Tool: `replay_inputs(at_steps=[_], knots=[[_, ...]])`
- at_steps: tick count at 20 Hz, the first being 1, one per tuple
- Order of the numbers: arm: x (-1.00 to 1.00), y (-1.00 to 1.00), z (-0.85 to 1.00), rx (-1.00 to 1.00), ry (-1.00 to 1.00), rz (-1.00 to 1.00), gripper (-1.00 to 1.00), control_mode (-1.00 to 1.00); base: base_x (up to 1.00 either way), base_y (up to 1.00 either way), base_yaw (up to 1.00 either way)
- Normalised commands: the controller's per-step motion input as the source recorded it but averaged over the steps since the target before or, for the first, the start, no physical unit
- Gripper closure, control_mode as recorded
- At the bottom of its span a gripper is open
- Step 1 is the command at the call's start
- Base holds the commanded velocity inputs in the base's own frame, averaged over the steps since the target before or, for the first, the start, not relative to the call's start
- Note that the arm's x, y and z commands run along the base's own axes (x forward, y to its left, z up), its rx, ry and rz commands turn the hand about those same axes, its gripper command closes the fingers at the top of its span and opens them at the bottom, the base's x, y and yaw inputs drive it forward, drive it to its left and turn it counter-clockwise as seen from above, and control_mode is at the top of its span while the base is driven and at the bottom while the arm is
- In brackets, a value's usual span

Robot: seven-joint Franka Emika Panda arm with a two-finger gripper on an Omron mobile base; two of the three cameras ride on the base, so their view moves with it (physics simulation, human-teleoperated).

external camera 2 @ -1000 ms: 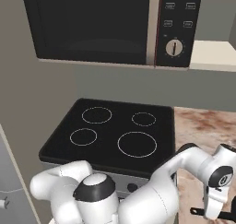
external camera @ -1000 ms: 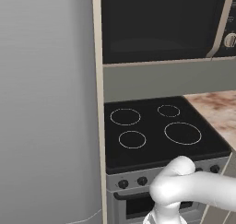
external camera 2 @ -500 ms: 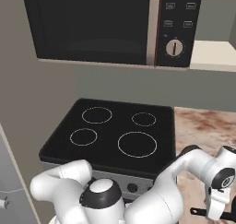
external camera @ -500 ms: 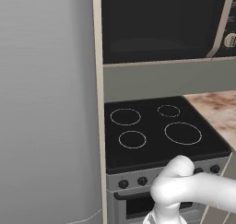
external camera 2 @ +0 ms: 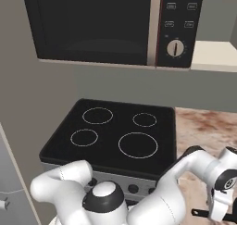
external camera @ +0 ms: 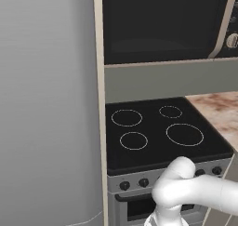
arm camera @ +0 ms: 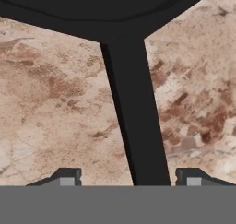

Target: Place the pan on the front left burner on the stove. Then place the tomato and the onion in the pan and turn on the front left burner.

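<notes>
Here the pan (arm camera: 131,126) lies on the marbled brown-and-cream counter (arm camera: 50,94), seen from the hand view: its black bowl runs along the top edge and its long flat black handle reaches straight down toward the camera. The pincer (arm camera: 129,178) hangs over that handle, its two dark fingertips (arm camera: 67,177) standing one on each side of it with counter showing between each tip and the handle, so the jaws are spread and not touching it.

From the right base view, the hand sits low at the lower right over the counter, just right of the stove (external camera 2: 60,143), and a thin black piece, most likely the handle's end, pokes out beside it. The stove is a black glass cooktop with four white rings and a grey front carrying black knobs (external camera: 124,185). The front left burner (external camera: 133,140) is a small ring, bare, with a clearly larger ring to its right and two more rings behind.

Above the cooktop hangs a black microwave (external camera 2: 92,25) with a round dial on its right-hand panel. Left of the stove, in the left base view, a pale wood edge meets a plain grey fridge front.
</notes>
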Motion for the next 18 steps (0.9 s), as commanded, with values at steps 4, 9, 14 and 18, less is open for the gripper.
replay_inputs(at_steps=[4,9,14,18], knots=[[-0.52,-0.21,-0.36,0.00,0.00,-0.05,-1.00,-1.00,0.00,0.00,0.00],[-0.49,-0.20,-0.33,0.00,0.00,-0.08,-1.00,-1.00,0.00,0.00,0.00],[-0.19,-0.09,-0.47,0.00,0.00,-0.06,-1.00,-1.00,0.00,0.00,0.00],[-0.08,0.00,-0.60,0.00,0.00,-0.06,1.00,-1.00,0.00,0.00,0.00]])
